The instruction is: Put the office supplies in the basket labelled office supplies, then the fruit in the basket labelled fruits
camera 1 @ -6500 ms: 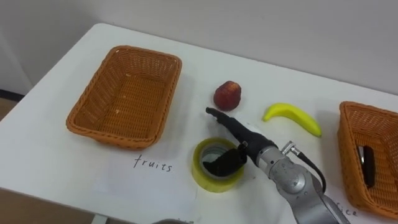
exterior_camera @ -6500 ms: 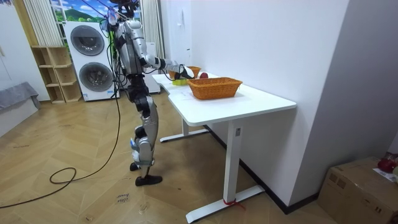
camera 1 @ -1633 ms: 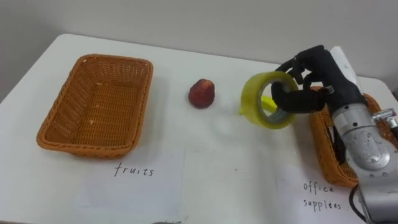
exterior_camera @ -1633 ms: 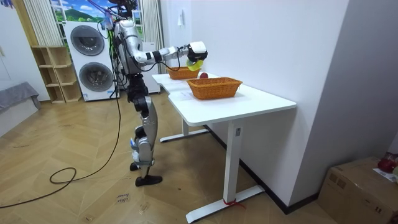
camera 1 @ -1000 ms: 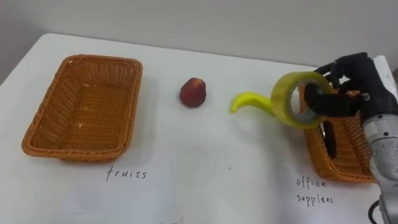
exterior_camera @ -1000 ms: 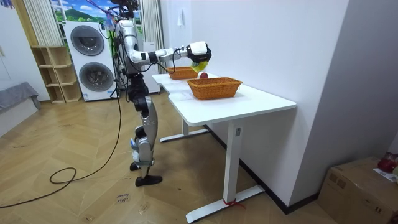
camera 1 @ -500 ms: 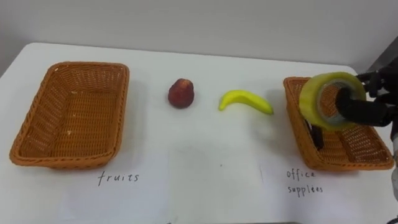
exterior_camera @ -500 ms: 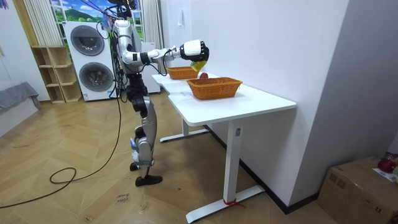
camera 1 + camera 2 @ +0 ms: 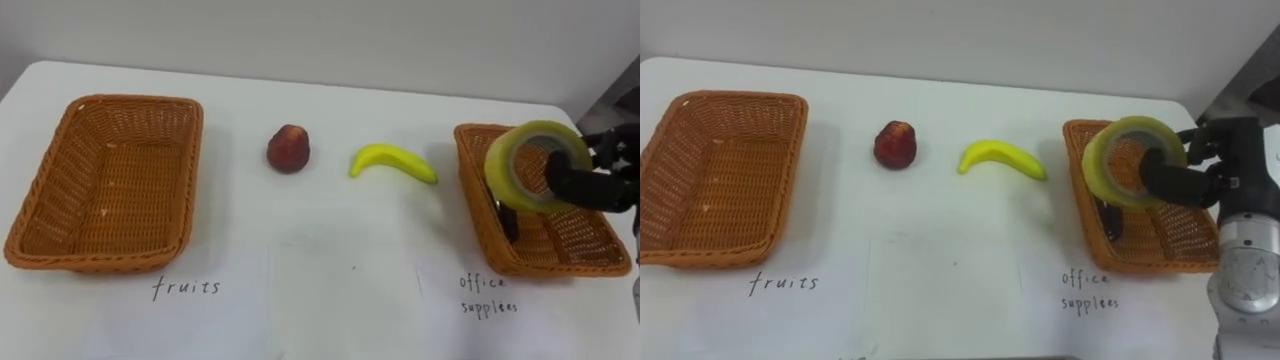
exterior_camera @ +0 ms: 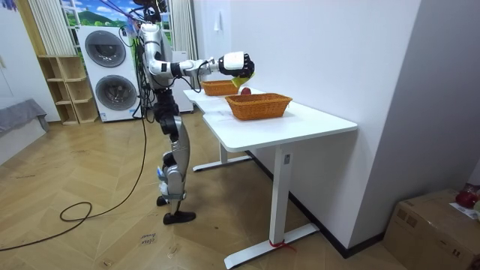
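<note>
My right hand [image 9: 1200, 170] is shut on a yellow tape roll [image 9: 1120, 160], fingers hooked through its hole, and holds it in the air over the office supplies basket [image 9: 1140, 252] at the table's right. A dark object [image 9: 1108, 220] lies in that basket. A red apple [image 9: 288, 148] and a yellow banana [image 9: 392, 162] lie on the white table between the baskets. The fruits basket [image 9: 100, 180] stands on the left with nothing in it. In the room view the robot stands at the table's long front side, right arm [image 10: 206, 66] stretched out over it.
Paper labels lie in front of each basket: one for fruits [image 9: 185, 288], one for office supplies [image 9: 490, 294]. The table's front edge runs along the bottom of the view. A wall stands behind the table.
My right hand has carried the tape roll rightward, from beside the banana to over the office supplies basket. The camera has swung right, so the scene has shifted left.
</note>
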### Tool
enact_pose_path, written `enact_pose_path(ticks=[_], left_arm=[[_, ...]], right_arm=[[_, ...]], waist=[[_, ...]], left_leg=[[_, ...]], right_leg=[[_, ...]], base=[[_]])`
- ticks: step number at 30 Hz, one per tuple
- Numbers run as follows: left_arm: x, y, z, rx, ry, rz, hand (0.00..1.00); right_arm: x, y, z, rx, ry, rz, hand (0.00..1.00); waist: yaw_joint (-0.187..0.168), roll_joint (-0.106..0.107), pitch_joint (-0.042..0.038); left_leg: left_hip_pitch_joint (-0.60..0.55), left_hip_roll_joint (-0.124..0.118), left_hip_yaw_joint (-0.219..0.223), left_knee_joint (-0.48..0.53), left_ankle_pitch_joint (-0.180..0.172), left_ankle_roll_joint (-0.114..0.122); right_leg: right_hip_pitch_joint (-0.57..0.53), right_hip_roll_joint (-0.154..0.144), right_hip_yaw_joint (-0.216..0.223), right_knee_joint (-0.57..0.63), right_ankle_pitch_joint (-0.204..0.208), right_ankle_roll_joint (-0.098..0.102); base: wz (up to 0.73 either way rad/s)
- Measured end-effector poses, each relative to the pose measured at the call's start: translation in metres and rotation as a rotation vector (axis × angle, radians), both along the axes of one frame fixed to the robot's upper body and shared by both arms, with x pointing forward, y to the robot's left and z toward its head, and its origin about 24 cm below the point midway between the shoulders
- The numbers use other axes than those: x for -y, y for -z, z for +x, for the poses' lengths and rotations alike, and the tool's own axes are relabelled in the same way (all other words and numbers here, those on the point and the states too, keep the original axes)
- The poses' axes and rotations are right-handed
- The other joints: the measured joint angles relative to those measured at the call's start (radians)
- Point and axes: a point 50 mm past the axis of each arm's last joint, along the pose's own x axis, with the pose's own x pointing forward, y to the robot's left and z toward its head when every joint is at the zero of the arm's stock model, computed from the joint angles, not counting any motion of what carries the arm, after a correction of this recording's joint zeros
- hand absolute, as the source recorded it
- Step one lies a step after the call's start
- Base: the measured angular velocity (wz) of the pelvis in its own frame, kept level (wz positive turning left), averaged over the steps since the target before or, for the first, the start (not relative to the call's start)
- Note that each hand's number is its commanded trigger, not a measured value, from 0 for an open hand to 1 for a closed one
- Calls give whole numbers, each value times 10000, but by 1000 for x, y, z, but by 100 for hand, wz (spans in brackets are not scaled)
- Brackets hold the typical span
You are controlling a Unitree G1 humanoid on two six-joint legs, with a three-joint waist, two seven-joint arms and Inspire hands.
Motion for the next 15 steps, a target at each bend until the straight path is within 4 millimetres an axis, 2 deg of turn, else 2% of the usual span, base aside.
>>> enact_pose_path(ticks=[4,15], left_arm=[[0,0,0,-7,25,-3,0],[0,0,1,-75,11,57,0]], right_arm=[[2,5,-1,-188,93,54,100],[4,11,-7,-506,223,55,100]], waist=[[-8,44,20],[-10,95,7]], left_leg=[[7,3,7,6,0,0],[16,13,2,29,-1,-2]], right_leg=[[3,1,4,9,0,0],[13,4,3,30,3,-5]], base=[[0],[0]])
